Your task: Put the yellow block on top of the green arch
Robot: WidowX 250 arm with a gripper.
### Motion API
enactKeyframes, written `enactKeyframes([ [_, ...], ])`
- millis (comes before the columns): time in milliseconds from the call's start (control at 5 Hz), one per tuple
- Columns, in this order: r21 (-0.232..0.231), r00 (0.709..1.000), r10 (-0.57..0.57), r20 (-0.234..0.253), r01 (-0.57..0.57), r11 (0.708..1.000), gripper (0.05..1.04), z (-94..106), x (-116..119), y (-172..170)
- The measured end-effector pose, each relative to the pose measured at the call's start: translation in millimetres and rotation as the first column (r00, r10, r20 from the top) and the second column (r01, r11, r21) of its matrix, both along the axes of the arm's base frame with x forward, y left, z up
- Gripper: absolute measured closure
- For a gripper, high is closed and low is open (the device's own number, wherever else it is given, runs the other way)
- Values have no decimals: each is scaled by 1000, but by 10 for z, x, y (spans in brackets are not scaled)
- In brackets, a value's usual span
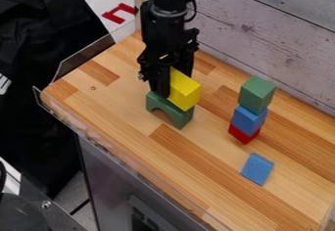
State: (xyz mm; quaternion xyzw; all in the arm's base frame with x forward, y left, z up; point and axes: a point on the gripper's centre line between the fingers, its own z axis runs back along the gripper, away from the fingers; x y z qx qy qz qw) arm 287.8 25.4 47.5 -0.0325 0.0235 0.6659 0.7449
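Plainly, we see the black end effector [173, 82] hanging down over the surface [124, 107], its 2 fingers pinching the yellow block [185, 90] between them. We find that block right at the top of the green arch [171, 110], a little tilted to our eye; we cannot tell whether its underside bears fully on the arch. The arch stands upright on the wood, its curved opening at the bottom, and the block covers much of its top towards the view's right.

To the right in the view, well apart from the arch, we have a stack of 3 blocks: a red block [243, 133] at the bottom, a blue block [249, 120] in the middle and a green block [257, 94] on top, each turned a bit differently. Nearer to us, just beside that stack, 1 flat-looking blue piece [257, 169] lies on the surface. Behind it all we see a wall of pale grey boards [262, 24], and at the left, black cloth [39, 44].
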Motion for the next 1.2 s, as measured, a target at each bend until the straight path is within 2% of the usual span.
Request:
enactKeyframes([
  [600, -17, 1000, 15, -3, -15, 1000, 504, -32, -31, 0],
  [800, -23, 1000, 12, 0, -12, 1000, 473, -35, -27, 4],
  [1000, -39, 1000, 18, 1, -18, 999, 182, -41, -26, 10],
  [1200, -41, 1000, 22, 10, -22, 999, 82, -41, -15, 34],
])
